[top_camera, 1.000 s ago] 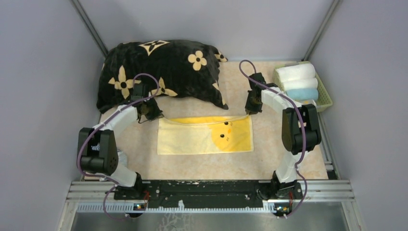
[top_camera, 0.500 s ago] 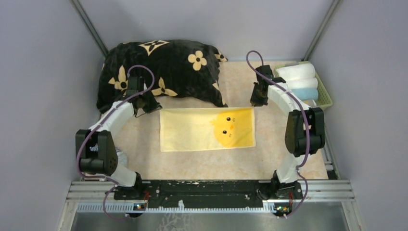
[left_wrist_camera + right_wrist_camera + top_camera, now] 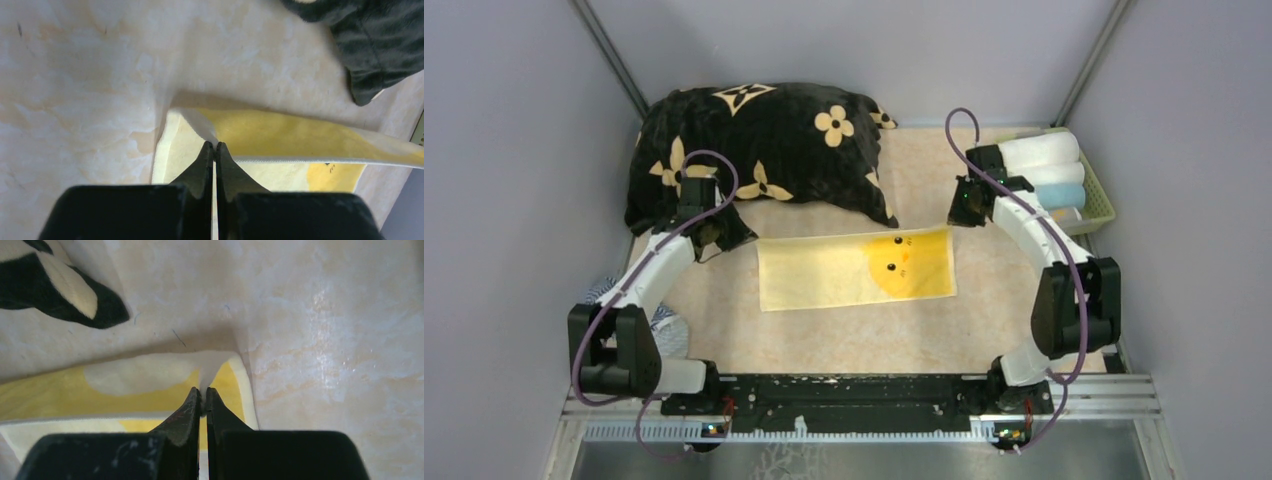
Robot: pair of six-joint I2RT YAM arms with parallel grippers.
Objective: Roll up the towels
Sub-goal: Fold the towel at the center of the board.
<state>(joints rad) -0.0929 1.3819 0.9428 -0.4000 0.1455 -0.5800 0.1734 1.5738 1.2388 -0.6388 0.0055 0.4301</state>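
A yellow towel [image 3: 854, 270] with a chick face lies spread at the table's middle, its far edge raised off the surface. My left gripper [image 3: 729, 236] is shut on the towel's far left corner; in the left wrist view [image 3: 215, 145] pale cloth is pinched at the tips and the yellow towel [image 3: 280, 132] stretches off to the right. My right gripper [image 3: 964, 212] is shut on the far right corner; in the right wrist view [image 3: 203, 390] a white peak of the towel [image 3: 75, 395] sits between the tips. Rolled towels, white [image 3: 1039, 150] and light blue [image 3: 1059, 195], lie at the right.
A big black cushion [image 3: 764, 140] with cream flowers fills the back left, close behind the left gripper; its corner shows in both wrist views [image 3: 380, 40] [image 3: 50, 285]. A green basket [image 3: 1106, 205] at the back right holds the rolled towels. A pale cloth [image 3: 667, 325] lies by the left arm's base.
Both grippers have risen with the towel's far corners. The sagging far edge has straightened and is now held taut between them.
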